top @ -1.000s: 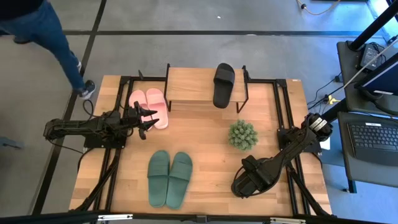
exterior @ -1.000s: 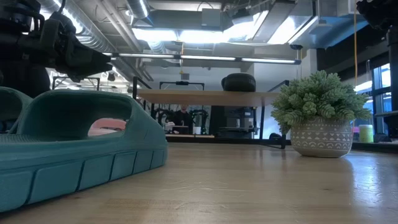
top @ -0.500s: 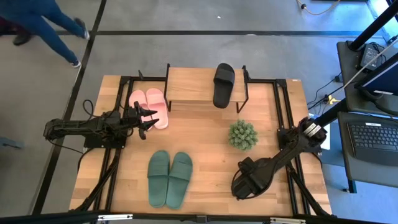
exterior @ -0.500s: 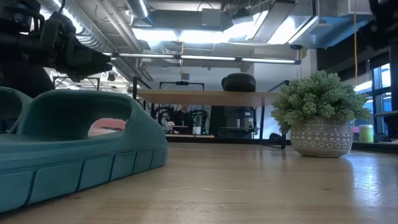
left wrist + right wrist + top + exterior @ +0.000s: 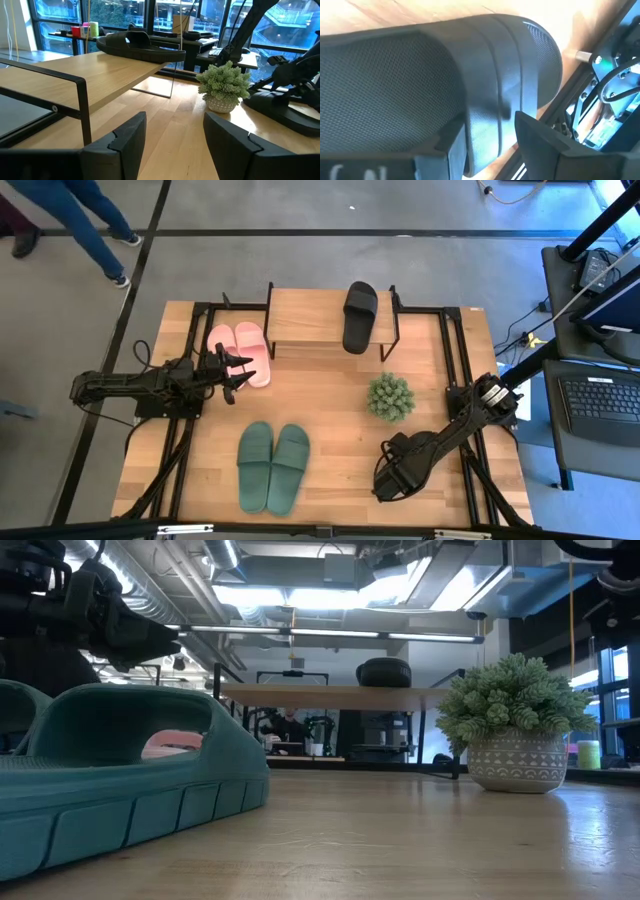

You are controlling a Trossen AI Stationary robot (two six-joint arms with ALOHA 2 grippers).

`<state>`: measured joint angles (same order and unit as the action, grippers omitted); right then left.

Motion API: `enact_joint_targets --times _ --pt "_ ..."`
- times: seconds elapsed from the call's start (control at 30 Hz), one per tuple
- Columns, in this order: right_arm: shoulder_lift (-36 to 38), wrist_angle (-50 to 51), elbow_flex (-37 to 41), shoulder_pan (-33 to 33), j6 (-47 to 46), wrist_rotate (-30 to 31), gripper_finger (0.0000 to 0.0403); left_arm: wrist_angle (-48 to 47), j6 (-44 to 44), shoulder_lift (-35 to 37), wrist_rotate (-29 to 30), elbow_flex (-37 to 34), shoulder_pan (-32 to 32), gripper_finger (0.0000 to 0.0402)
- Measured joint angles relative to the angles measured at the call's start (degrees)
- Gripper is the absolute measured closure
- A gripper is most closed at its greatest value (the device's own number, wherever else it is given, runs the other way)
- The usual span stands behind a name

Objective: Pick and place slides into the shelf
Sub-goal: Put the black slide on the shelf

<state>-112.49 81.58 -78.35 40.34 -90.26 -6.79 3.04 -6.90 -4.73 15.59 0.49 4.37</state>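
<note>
— Well, found the slides?
— Yes. Saw one black slide up on the shelf, at its right end. Lay long-ways from the far side of the table to the near side, strap end away, heel end poking out over the shelf's near edge.
— And the rest?
— Spotted the pink pair on the table just left of the shelf, lying the same long way. Found the green pair side by side near the front edge, tipped a little to one side. Could not tell the toes there.
— Looked at the grippers?
— Yes. Saw the left gripper just beside the pink pair, fingers apart, holding nothing. Found the right gripper low at the front right, fingers still part open around the strap of the other black slide.
— Noticed any change from a second before?
— Only a little. Saw the right arm bent in a bit more toward the plant. Saw the person on the grey floor gone farther toward the corner. Found nothing else moved.
— And the room?
— Light wood planks on the table. Beyond, big windows, pipes and bright lights overhead, a desk with a keyboard at the right.
</note>
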Motion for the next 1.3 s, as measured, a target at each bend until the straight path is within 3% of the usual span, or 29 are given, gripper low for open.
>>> enact_joint_targets --times 0.6,0.97,1.1,1.3 --pt "-1.95 2.70 1.24 0.02 3.66 2.18 0.0242 0.00 0.00 -0.02 0.00 -0.01 0.00 0.0211" --pt "-2.84 2.71 5.87 0.02 3.58 -1.66 0.0245 -0.02 0.00 -0.02 0.00 0.00 0.01 0.0211" --pt "-2.84 2.73 5.90 0.02 3.58 -1.72 0.0275 -0.02 0.00 -0.02 0.00 0.00 -0.01 0.0211" --pt "-2.84 2.83 5.92 0.04 3.76 -1.91 0.0368 -0.02 0.00 -0.02 0.00 0.00 0.00 0.0211"
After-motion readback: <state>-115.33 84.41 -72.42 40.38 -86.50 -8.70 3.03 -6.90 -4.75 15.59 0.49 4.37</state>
